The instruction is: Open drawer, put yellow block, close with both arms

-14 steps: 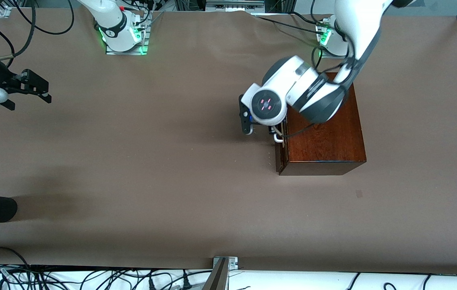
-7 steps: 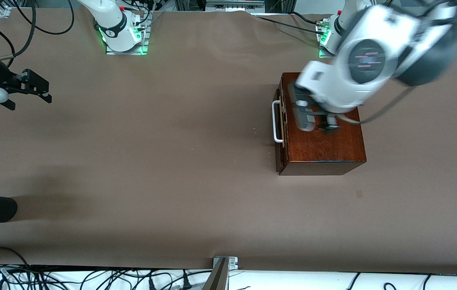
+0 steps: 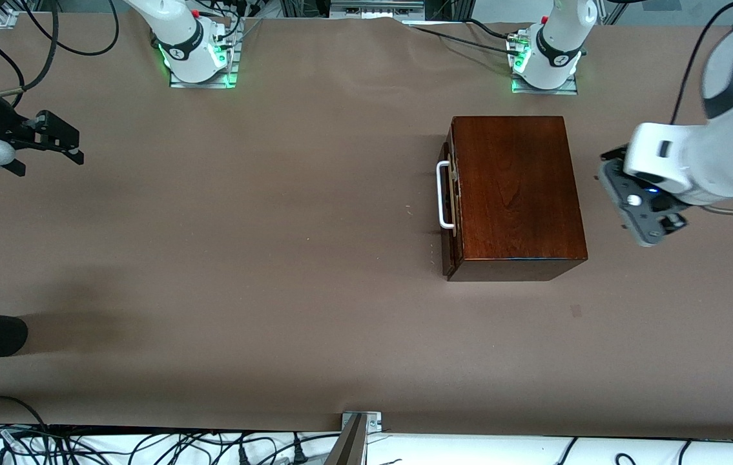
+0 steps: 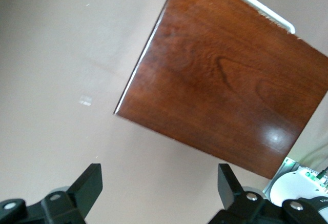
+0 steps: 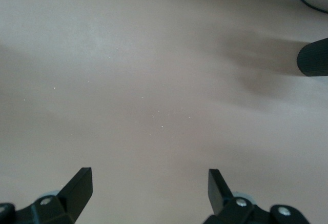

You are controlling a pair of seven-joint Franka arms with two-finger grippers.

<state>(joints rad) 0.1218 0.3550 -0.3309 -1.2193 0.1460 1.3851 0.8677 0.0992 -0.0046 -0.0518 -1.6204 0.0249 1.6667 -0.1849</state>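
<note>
Drawer [image 3: 449,197] shut, both claws wide

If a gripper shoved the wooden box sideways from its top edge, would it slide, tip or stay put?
The wooden box looks broad and low, so tipping seems unlikely. Its flat base on the brown table cover suggests it would slide, if it moves. The glossy top may let fingers slip; the white handle probably offers a surer hold.

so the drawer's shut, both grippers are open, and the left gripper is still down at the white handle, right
Not quite. The drawer is shut and both grippers are open, but the left gripper is not at the white handle: the front view shows it over bare table beside the wooden box, toward the left arm's end. The right gripper waits over the right arm's end.
</note>
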